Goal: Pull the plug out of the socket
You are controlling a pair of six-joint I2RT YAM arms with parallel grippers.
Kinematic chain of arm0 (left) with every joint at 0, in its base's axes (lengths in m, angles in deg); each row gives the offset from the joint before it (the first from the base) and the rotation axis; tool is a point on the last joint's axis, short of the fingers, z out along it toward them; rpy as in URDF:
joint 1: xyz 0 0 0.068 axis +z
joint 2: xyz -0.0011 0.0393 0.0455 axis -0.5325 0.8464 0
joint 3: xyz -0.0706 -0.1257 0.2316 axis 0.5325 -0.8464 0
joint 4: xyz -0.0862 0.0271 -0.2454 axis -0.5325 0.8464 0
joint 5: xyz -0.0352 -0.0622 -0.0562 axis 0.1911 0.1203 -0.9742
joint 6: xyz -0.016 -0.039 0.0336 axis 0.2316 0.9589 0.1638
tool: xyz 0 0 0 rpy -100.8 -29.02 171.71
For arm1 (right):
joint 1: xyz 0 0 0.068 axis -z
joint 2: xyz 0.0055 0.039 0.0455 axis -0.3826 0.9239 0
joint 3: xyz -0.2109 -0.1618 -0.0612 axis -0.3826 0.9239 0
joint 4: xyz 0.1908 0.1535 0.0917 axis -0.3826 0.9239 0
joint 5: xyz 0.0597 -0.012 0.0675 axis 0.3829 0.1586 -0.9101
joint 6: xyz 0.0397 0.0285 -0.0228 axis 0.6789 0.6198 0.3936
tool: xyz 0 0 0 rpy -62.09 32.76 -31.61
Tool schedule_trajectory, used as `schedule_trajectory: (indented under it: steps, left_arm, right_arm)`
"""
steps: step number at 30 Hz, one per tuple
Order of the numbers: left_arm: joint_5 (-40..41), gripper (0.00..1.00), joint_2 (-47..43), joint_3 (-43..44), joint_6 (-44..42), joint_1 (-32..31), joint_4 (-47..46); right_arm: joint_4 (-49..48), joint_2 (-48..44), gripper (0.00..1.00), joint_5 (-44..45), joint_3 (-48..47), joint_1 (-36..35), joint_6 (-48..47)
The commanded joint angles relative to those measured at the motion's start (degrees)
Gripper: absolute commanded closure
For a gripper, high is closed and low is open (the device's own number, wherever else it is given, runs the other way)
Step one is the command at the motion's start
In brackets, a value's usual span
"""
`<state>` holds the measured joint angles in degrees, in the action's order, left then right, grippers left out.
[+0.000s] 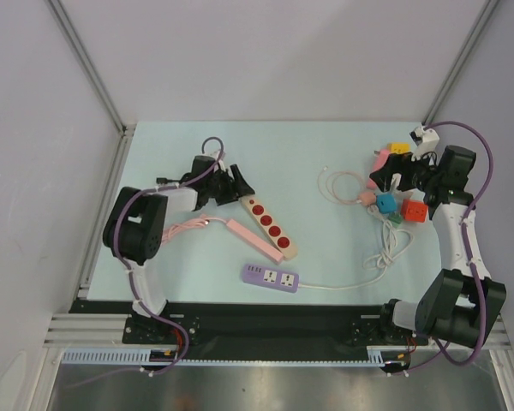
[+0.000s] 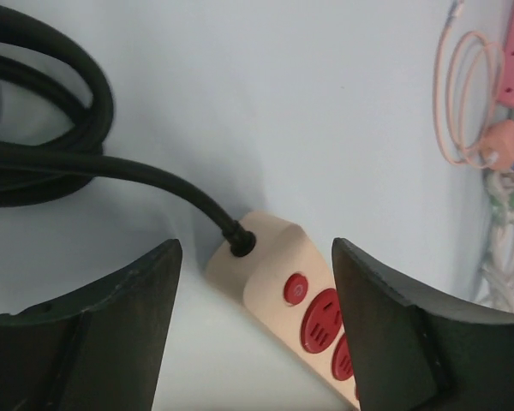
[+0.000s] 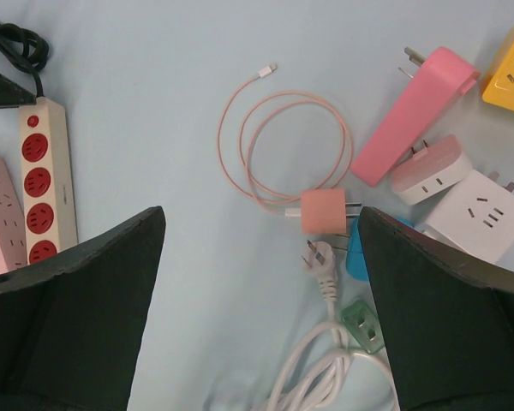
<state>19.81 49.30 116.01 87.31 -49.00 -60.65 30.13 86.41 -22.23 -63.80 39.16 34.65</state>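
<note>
**While Both Jaws Stand Wide, No Plug Shows in Any Socket**

Although the task asks for a pull, you have nothing seated to pull on. The four red sockets of the beige power strip (image 1: 270,224) look empty, and neither the purple strip (image 1: 270,276) nor the pink strip (image 1: 255,240) shows a plug from above. Your left gripper (image 2: 257,248) hovers at the beige strip's cable end, jaws wide, holding nothing. Your right gripper (image 3: 261,214), equally wide and empty, hangs above the pink charger (image 3: 324,211), which lies loose with its prongs bare. By the look of it the pull is done, so next lift both arms clear without snagging cords.
</note>
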Motion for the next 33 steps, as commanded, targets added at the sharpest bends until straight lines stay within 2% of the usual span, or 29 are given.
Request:
schedule_trajectory:
  steps: [1, 4, 9, 13, 16, 18, 19, 22, 26, 33]
  left_arm:
    - [6.27, 0.21, -6.20, 0.40, -5.50, 0.12, 4.36]
    - [10.22, 0.18, -11.91, 0.31, -7.61, 0.21, 5.95]
    - [15.85, 0.14, -24.19, -1.09, -11.39, 0.21, 8.15]
    - [21.47, 0.01, -35.96, -6.45, -14.99, 0.12, 4.21]
    - [23.50, 0.00, -44.41, -10.85, -17.63, 0.12, 1.65]
    - [23.59, 0.01, -47.42, -12.25, -19.30, 0.12, 2.86]
    - [26.20, 0.01, -50.13, -12.52, -20.27, 0.21, 3.92]
    - [29.38, 0.00, -53.75, -13.23, -22.03, 0.21, 8.58]
    - [33.26, 0.00, -59.90, -13.67, -24.58, 0.30, 14.29]
    - [33.09, 0.00, -65.27, -17.09, -29.33, 0.30, 17.03]
  right_arm:
    - [-0.29, -2.00, 0.00, -1.80, -0.91, -0.14, 0.54]
    - [-0.64, -2.26, 0.00, -2.33, -0.82, -0.14, 1.16]
    - [-2.84, -4.01, 0.00, -1.72, -0.74, 1.17, 7.82]
    - [-5.83, -7.44, 0.00, 2.67, -0.03, 4.59, 14.78]
    - [-5.82, -9.80, 0.00, 6.79, -0.65, 7.06, 16.00]
    - [-7.05, -11.65, 0.00, 15.12, -0.12, 7.33, 16.98]
    - [-8.54, -13.58, 0.00, 23.16, 0.23, 7.42, 19.42]
    - [-10.23, -15.79, 0.00, 30.78, 1.64, 7.50, 20.33]
    - [-7.15, -15.53, 0.00, 34.40, 1.90, 7.68, 19.62]
    - [-5.57, -16.41, 0.00, 34.67, 3.74, 7.68, 19.00]
